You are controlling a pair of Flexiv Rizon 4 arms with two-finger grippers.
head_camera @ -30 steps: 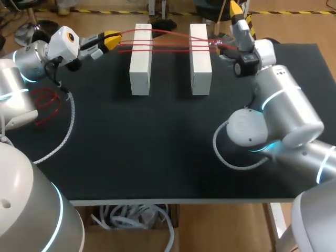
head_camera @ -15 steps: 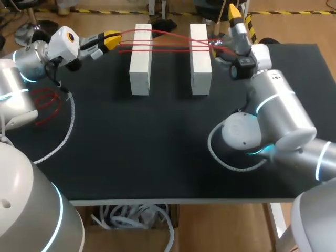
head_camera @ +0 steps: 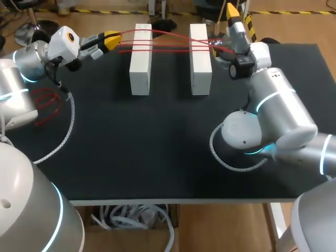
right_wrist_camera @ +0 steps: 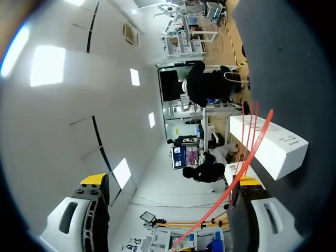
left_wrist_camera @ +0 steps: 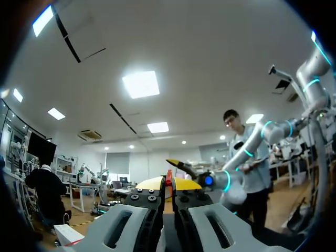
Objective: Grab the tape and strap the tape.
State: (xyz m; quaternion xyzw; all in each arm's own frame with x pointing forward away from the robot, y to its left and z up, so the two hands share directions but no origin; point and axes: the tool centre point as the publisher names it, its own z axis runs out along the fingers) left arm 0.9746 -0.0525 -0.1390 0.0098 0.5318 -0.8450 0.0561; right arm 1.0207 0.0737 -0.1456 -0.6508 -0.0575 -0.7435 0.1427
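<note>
Black table (head_camera: 157,147) holds two white blocks (head_camera: 140,59), with red tape (head_camera: 170,43) stretched across both tops. At one end the left claw (head_camera: 112,40) is clamped narrow on the tape; at the other, the right claw (right_wrist_camera: 169,181) gapes wide, tape beside one finger.

Your left silver-white arm (head_camera: 32,59) comes in from 9 o'clock in the head view with its wrist lying level. Its two-finger gripper with bright yellow tips (head_camera: 111,39) points toward 3 o'clock. In the left wrist view, its fingers (left_wrist_camera: 149,185) are pressed almost together and pinch a sliver of thin red tape (left_wrist_camera: 169,176). Your right silver-white arm (head_camera: 283,107) enters from 4 o'clock and folds at the elbow. It lifts its own yellow-tipped gripper (head_camera: 233,18) toward 12 o'clock, with the fingers (right_wrist_camera: 94,181) spread wide apart.
</note>
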